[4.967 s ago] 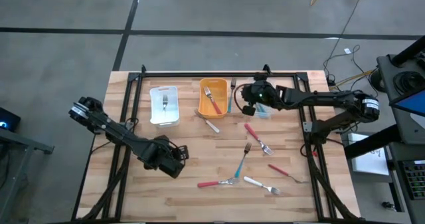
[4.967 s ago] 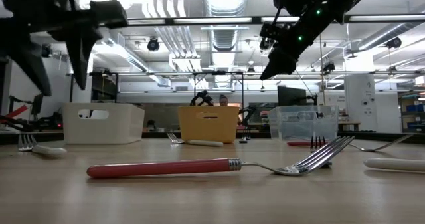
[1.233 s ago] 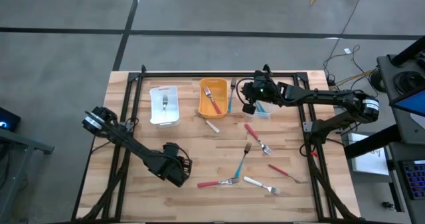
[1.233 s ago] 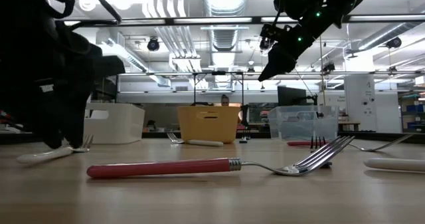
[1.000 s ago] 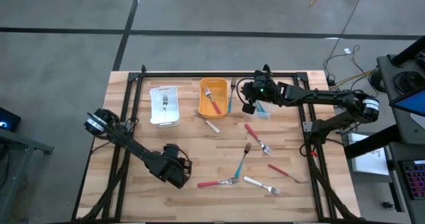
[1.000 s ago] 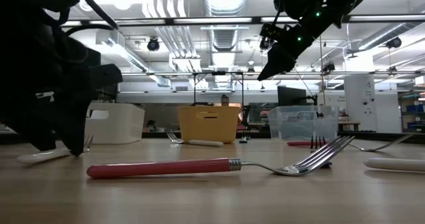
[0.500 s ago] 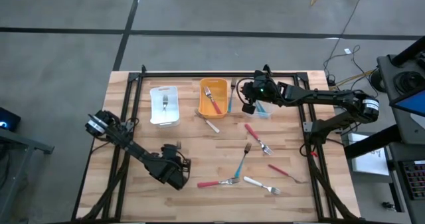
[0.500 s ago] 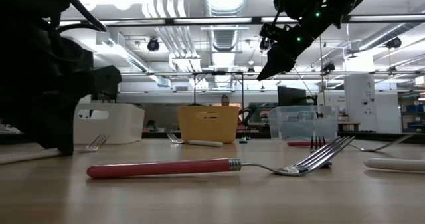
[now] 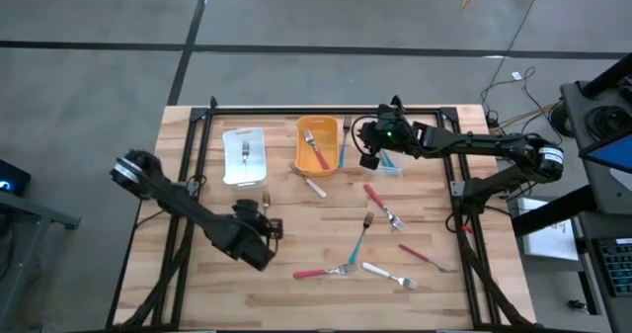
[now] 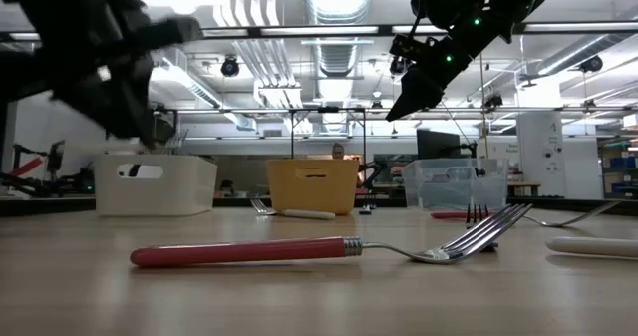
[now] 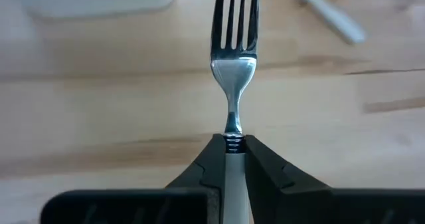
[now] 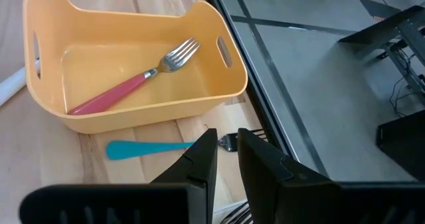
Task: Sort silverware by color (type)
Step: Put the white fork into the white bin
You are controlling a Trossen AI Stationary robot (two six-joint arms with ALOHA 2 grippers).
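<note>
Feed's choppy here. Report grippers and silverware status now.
Left gripper shut on white-handled fork, lifted off the table. Right gripper hovering by orange bin, holding nothing. No obstruction seen.

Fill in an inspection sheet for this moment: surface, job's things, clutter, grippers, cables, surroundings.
Surface: wooden table.
Job's things: white-handled fork held; red fork in orange bin; a fork in white bin; teal fork beside the orange bin; six more loose on the table.
Clutter: nothing seen.
Grippers: left gripper shut on the white-handled fork; right gripper above the clear bin, empty.
Cables: on the floor, far right.
Surroundings: workshop.
</note>
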